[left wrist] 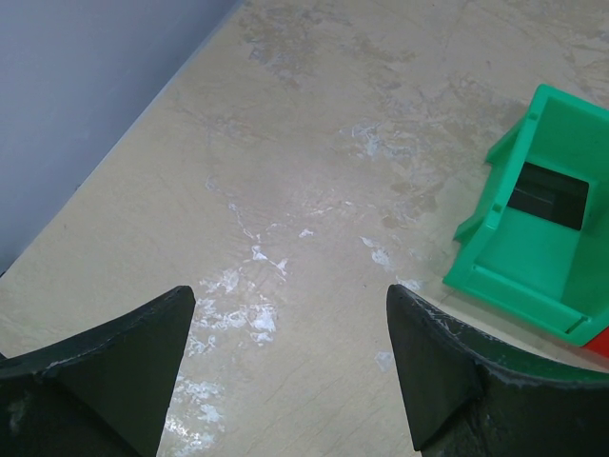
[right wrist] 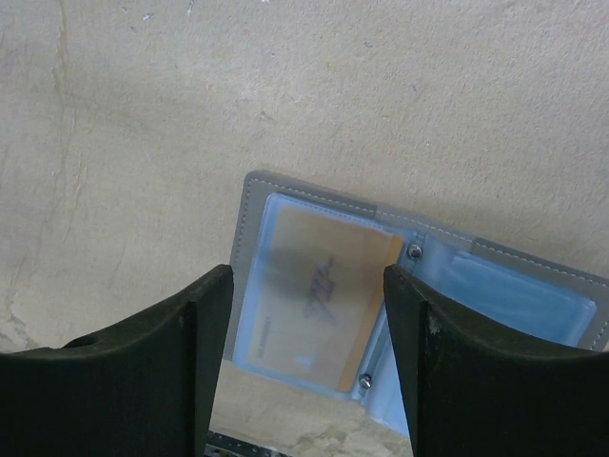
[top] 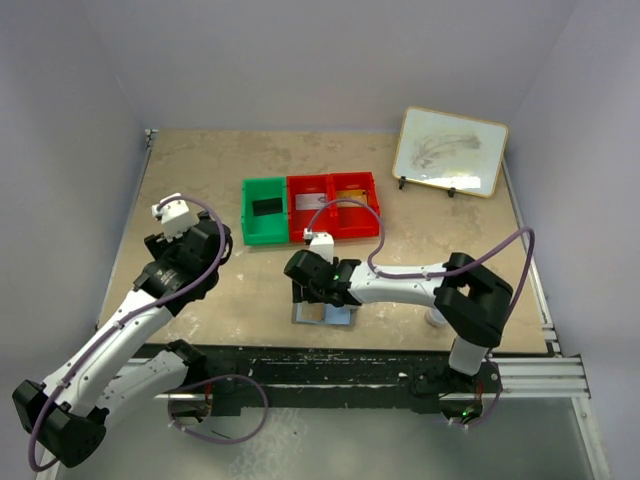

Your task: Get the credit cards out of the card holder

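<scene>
The card holder lies open on the table, with a grey stitched edge and clear plastic sleeves. A gold credit card sits inside the left sleeve. My right gripper is open and hovers just above it, one finger on each side of the gold card, holding nothing. In the top view the holder lies near the front edge under my right gripper. My left gripper is open and empty over bare table at the left; it also shows in the top view.
A green bin with a dark item in it and two red bins stand in a row mid-table. The green bin also shows in the left wrist view. A framed whiteboard leans at the back right. Walls close the left and right sides.
</scene>
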